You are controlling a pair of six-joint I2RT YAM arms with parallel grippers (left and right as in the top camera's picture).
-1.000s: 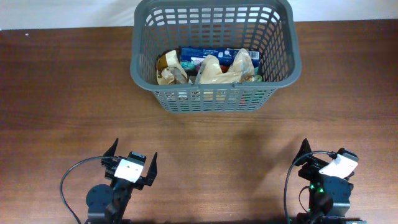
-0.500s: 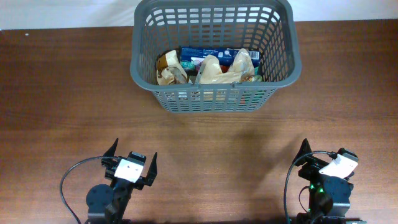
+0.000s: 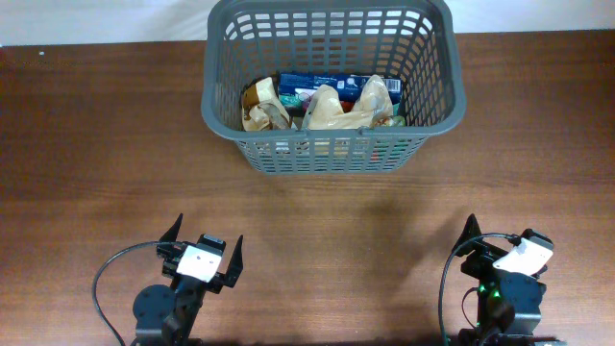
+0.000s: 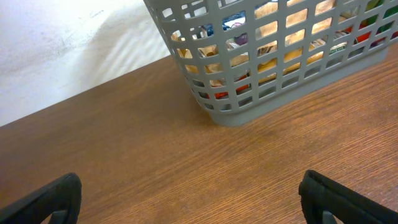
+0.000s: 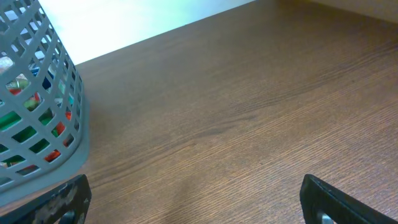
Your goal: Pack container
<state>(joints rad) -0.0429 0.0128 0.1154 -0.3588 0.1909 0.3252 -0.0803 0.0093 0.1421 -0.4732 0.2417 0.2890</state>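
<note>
The container, a large dark grey slotted basket (image 3: 332,154), stands at the far middle of the table. It holds several packed goods: tan crinkled bags, a blue packet and red and green items. It also shows in the left wrist view (image 4: 273,93) and at the left edge of the right wrist view (image 5: 37,143). My left gripper (image 3: 203,252) is open and empty at the near left, well short of the basket. My right gripper (image 3: 500,252) is open and empty at the near right.
The brown wooden table (image 3: 96,144) spreads around the basket. A white wall or surface (image 3: 96,19) runs behind the table's far edge.
</note>
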